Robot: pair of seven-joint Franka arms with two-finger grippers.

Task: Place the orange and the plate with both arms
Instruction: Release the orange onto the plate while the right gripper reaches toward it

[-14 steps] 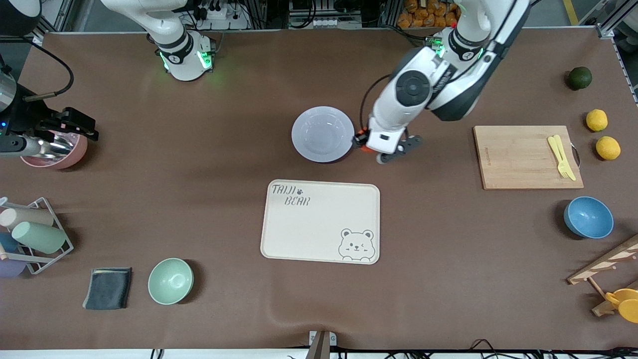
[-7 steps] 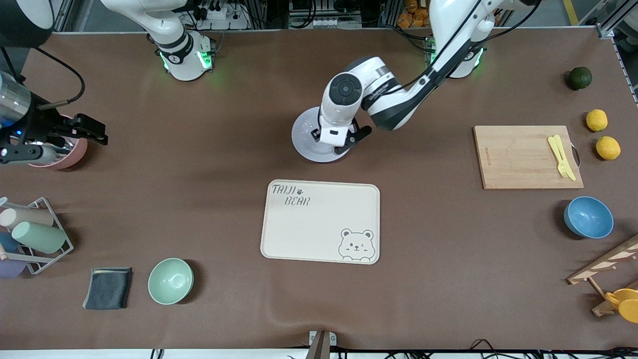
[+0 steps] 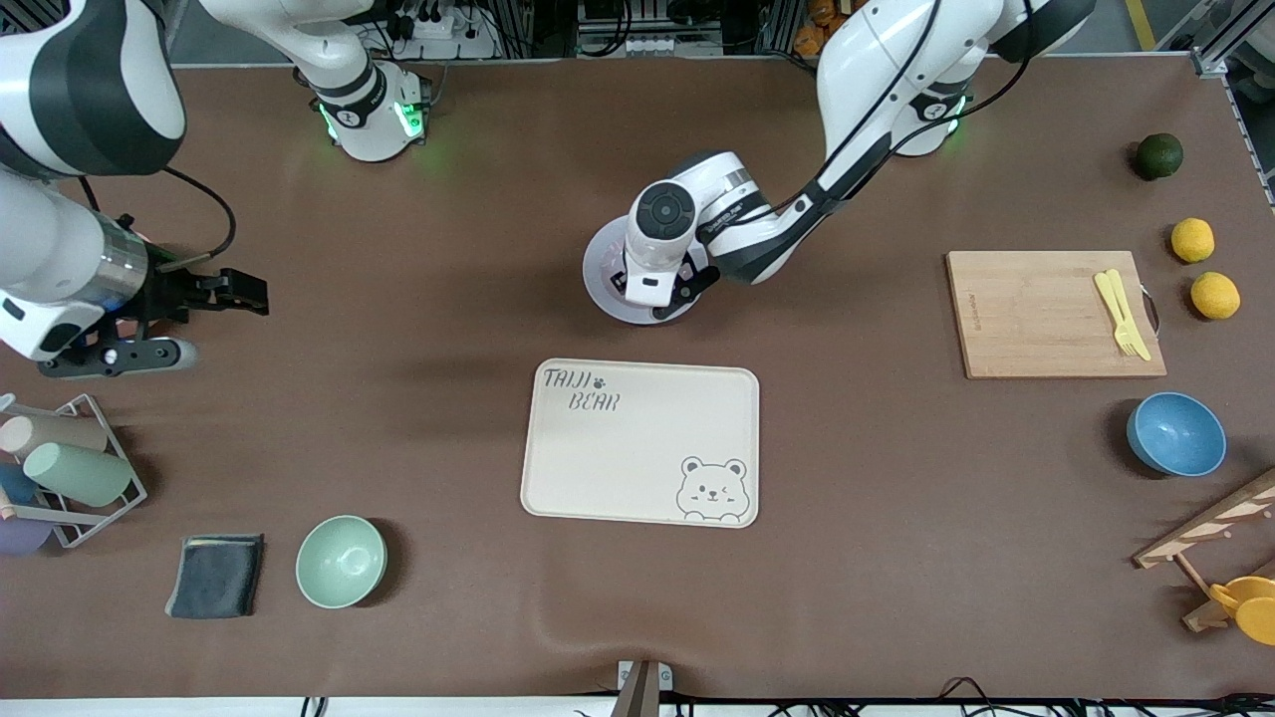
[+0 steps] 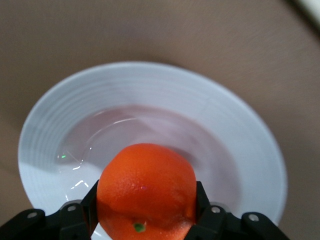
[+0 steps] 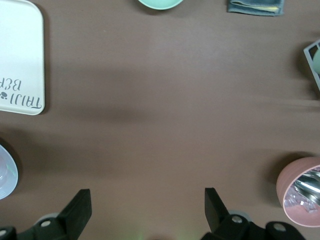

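**Orange held over the plate, right arm up at its end of the table**

While pinched between the two black fingers (image 4: pixel 75 220) of the left gripper (image 4: pixel 145 220), hangs the orange (image 4: pixel 146 190) directly above the well of the plate (image 4: pixel 240 145), green stem dot facing the wrist camera. Fills the gap between the fingers completely, one finger pressed against each side of the fruit. Not seen in the front view, hidden under the left gripper (image 3: pixel 652 289) and wrist.

Sits flat on the brown table (image 3: pixel 896 558), this pale lavender plate (image 3: pixel 598 284), farther from the front camera than the cream bear tray (image 3: pixel 637 443) and roughly in line with it. Partly covered in the front view by the left arm, reaching in from its base at the top.

Raised above bare table toward the right arm's end, the right gripper (image 3: pixel 234 289), fingers (image 5: pixel 77 210) spread wide with nothing between them. Close by in the right wrist view, a pink bowl (image 5: pixel 300 192) with something shiny inside.

Elsewhere on the table: a green bowl (image 3: pixel 341 561) and a folded dark cloth (image 3: pixel 215 575) nearer the front camera; a wooden cutting board (image 3: pixel 1046 314), a blue bowl (image 3: pixel 1175 433), two lemons (image 3: pixel 1192 240) and a dark green fruit (image 3: pixel 1157 155) toward the left arm's end.
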